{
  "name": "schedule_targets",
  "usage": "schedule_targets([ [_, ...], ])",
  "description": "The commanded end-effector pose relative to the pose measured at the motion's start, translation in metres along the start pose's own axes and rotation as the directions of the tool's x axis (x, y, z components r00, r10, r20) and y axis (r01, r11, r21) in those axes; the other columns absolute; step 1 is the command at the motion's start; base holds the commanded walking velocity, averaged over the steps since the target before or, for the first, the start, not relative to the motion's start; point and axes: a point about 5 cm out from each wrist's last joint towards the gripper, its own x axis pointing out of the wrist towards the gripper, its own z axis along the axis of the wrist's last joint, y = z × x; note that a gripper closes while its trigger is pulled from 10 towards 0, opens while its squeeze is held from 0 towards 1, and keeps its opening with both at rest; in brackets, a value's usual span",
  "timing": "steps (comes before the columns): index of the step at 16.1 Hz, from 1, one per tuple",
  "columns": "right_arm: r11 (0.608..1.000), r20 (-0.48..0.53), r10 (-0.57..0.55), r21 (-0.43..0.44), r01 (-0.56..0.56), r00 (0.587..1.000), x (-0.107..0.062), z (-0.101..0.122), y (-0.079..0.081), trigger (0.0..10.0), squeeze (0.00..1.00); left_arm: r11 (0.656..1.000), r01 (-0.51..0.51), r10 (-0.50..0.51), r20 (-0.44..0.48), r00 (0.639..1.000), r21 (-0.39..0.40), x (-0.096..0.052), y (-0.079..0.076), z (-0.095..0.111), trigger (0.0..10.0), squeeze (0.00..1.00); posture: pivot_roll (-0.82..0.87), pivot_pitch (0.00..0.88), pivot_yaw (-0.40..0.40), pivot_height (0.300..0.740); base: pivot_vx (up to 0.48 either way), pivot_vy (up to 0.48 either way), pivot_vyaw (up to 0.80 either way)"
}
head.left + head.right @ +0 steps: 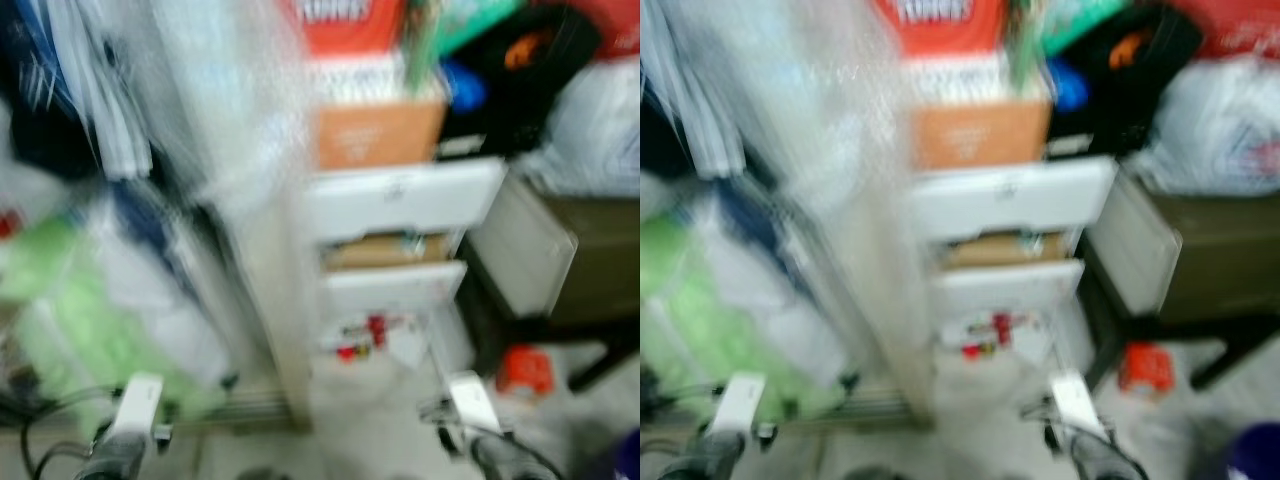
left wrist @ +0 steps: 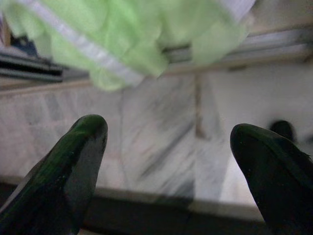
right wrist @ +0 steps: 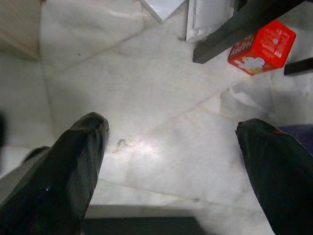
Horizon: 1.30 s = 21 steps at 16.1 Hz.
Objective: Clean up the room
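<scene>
- The left end effector is held apart and empty above the marble floor, near a green cloth.
- The right end effector is likewise spread, with a red box lying on the floor beside a dark table leg.

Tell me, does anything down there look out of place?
Yes. A red box lies tilted on the marble floor beside a dark table leg. The white drawers hang open, and green fabric hangs above the floor.

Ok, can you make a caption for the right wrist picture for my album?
Open right gripper over a pale marble floor, a red box lying ahead beside a dark table leg.
</scene>
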Motion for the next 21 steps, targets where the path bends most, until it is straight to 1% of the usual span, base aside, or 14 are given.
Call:
schedule_targets([
  [1,1.0,0.022,0.017,-0.003,-0.017,1.0,0.001,0.008,0.01,10.0,0.0,1.0,-0.018,0.018,-0.002,1.0,0.01,-0.001,0.009,-0.002,10.0,0.0,0.01,0.0,0.043,0.74,0.0,0.48,0.0],
  [2,1.0,0.022,0.016,-0.004,-0.016,1.0,0.001,0.008,0.01,10.0,0.0,1.0,-0.016,0.016,-0.003,1.0,0.018,-0.001,0.008,-0.005,10.0,0.0,0.01,0.0,0.044,0.74,0.0,0.48,0.0],
  [3,1.0,0.022,0.014,-0.007,-0.013,1.0,0.001,0.008,0.009,10.0,0.0,1.0,-0.008,0.008,-0.005,1.0,0.021,-0.001,0.002,-0.007,10.0,0.0,0.01,0.0,0.043,0.74,0.0,0.48,0.0],
  [5,1.0,0.021,0.005,-0.006,-0.005,1.0,0.001,0.006,0.003,10.0,0.0,1.0,0.001,0.0,-0.005,1.0,0.025,-0.001,-0.006,-0.007,10.0,0.0,0.01,0.0,0.044,0.74,0.0,0.48,0.0],
  [6,1.0,0.022,-0.005,-0.011,0.005,1.0,0.0,0.004,-0.007,10.0,0.0,1.0,0.008,-0.008,-0.001,1.0,0.027,0.0,-0.013,-0.005,10.0,0.0,0.01,0.0,0.043,0.74,0.0,0.48,0.0],
  [7,1.0,0.021,-0.01,-0.012,0.01,1.0,0.0,0.003,-0.012,10.0,0.0,1.0,0.011,-0.011,0.001,1.0,0.028,0.0,-0.016,-0.004,10.0,0.0,0.01,0.0,0.043,0.74,0.0,0.48,0.0],
  [8,1.0,0.021,-0.011,-0.013,0.011,1.0,-0.001,0.002,-0.014,10.0,0.0,1.0,0.011,-0.011,0.002,1.0,0.03,0.0,-0.017,-0.003,10.0,0.0,0.01,0.0,0.043,0.74,0.0,0.48,0.0],
  [11,1.0,0.021,-0.009,-0.016,0.01,1.0,-0.001,0.002,-0.014,10.0,0.0,1.0,0.013,-0.013,0.01,1.0,0.028,0.0,-0.019,0.001,10.0,0.0,0.01,0.0,0.04,0.74,0.0,0.48,0.0],
  [13,1.0,0.016,-0.002,-0.018,0.003,1.0,0.0,0.001,-0.007,10.0,0.0,0.999,0.014,-0.015,0.023,1.0,0.042,0.0,-0.022,0.007,10.0,0.0,0.01,0.0,0.04,0.74,0.0,0.0,0.0],
  [14,1.0,0.017,0.006,-0.021,-0.006,1.0,0.0,0.003,0.001,10.0,0.0,0.999,0.014,-0.016,0.029,0.999,0.042,0.001,-0.023,0.01,10.0,0.0,0.01,0.0,0.039,0.74,0.0,0.0,0.0],
  [17,0.999,0.022,0.012,-0.03,-0.011,1.0,0.001,0.006,0.006,10.0,0.0,0.999,0.012,-0.013,0.03,0.999,0.044,0.001,-0.021,0.012,10.0,0.0,0.01,0.0,0.038,0.74,0.0,0.0,0.0],
  [18,0.999,0.056,0.002,-0.047,0.001,0.998,0.001,0.012,0.008,10.0,0.0,0.998,-0.012,0.01,0.03,1.0,0.057,0.001,-0.012,0.012,10.0,0.0,0.01,0.0,0.038,0.74,0.0,0.0,0.8],
  [19,0.999,0.076,-0.007,-0.041,0.01,0.997,0.001,0.016,0.008,10.0,0.0,0.998,-0.03,0.028,0.03,0.999,0.064,0.001,-0.006,0.011,10.0,0.0,0.01,0.0,0.038,0.74,0.0,0.0,0.8],
  [21,0.999,0.108,-0.048,0.028,0.045,0.993,0.001,0.026,-0.004,10.0,0.0,0.995,-0.085,0.083,0.046,0.996,0.058,0.0,0.006,0.012,10.0,0.0,0.01,0.0,0.038,0.74,0.0,0.0,0.8],
])
